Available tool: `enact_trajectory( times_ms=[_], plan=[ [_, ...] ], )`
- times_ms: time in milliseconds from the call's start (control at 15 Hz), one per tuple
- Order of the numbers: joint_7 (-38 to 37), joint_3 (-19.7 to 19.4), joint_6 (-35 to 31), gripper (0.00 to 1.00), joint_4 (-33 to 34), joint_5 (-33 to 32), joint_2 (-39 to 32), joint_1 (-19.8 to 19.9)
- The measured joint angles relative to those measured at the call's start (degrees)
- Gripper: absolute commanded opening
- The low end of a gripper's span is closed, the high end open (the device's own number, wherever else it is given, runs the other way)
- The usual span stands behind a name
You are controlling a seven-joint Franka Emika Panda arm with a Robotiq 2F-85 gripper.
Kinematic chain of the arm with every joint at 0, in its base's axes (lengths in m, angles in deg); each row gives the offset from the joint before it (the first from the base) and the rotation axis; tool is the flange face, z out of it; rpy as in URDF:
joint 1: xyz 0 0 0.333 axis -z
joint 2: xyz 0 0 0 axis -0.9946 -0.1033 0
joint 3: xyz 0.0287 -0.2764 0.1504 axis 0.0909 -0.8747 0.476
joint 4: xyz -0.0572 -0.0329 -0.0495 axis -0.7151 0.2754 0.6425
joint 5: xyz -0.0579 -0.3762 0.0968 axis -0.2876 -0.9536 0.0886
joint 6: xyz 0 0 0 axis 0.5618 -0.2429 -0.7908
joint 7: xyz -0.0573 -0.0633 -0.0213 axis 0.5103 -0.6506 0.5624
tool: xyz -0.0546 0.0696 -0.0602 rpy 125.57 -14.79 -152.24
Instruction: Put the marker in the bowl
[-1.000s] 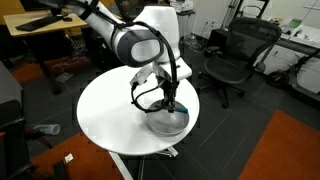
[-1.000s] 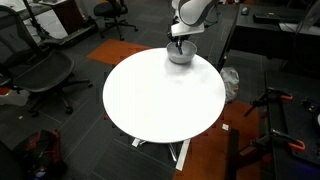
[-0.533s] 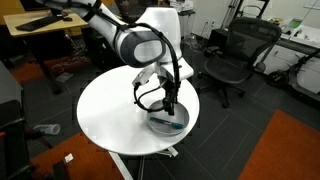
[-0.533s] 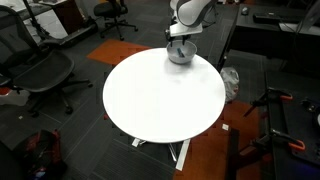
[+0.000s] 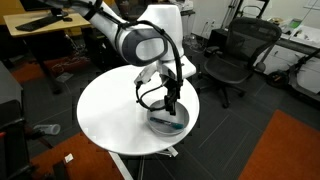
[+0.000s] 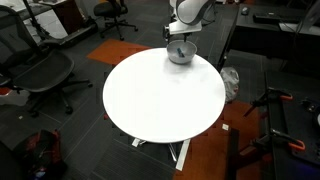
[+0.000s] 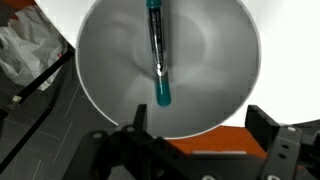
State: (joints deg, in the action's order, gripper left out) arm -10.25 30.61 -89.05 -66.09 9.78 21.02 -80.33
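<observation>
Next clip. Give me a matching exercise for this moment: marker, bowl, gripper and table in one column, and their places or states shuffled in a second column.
Column 1
1. marker
2. bowl
3. gripper
4. table

Column 2
A. stands near the table's edge
B. above the bowl, jaws open, holding nothing
C. lies inside the bowl
D. round and white, bears the bowl

Pairs: 1-C, 2-A, 3-B, 4-D

the tool (image 5: 172, 106) has lifted off the marker (image 7: 157, 52), now lying in the bowl (image 7: 222, 62).
</observation>
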Motion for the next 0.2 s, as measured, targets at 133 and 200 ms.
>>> enact_trajectory(
  times_ms=[133, 200],
  plan=[
    [0.0, 0.0, 0.0, 1.0, 0.0, 0.0, 0.0, 0.1],
    [0.0, 0.0, 0.0, 1.0, 0.0, 0.0, 0.0, 0.2]
  ],
)
